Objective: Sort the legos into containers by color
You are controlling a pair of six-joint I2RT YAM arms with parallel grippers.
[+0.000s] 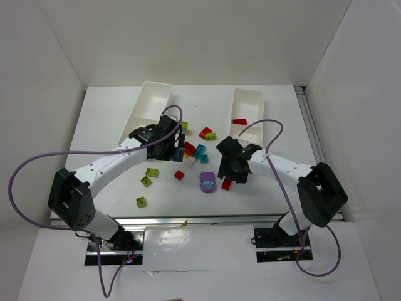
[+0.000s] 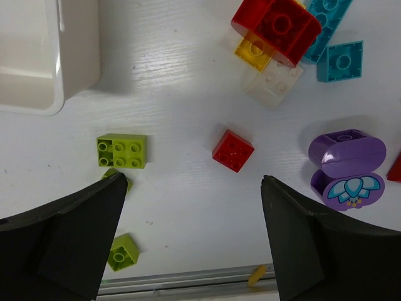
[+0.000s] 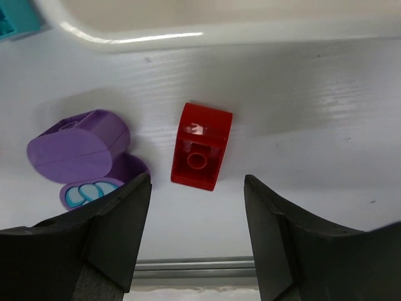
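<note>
Lego bricks lie scattered on the white table between two white trays, the left tray [image 1: 147, 110] and the right tray [image 1: 245, 110], which holds a red piece [image 1: 240, 121]. My left gripper [image 1: 166, 141] is open and empty above the table; in its wrist view [image 2: 191, 207] a small red brick [image 2: 233, 150] lies just ahead of the fingers and a lime green brick [image 2: 122, 151] to the left. My right gripper [image 1: 233, 164] is open and empty; in its wrist view [image 3: 197, 213] a red sloped brick [image 3: 200, 145] lies just ahead between the fingers, beside the purple piece [image 3: 78, 147].
A pile of red [image 2: 276, 28], yellow [image 2: 254, 50], white [image 2: 272, 81] and teal [image 2: 340, 61] bricks lies at the table's middle. More lime green bricks [image 1: 141, 201] lie front left. The right tray's wall [image 3: 219, 25] is just beyond the red sloped brick. The table's metal front edge is close.
</note>
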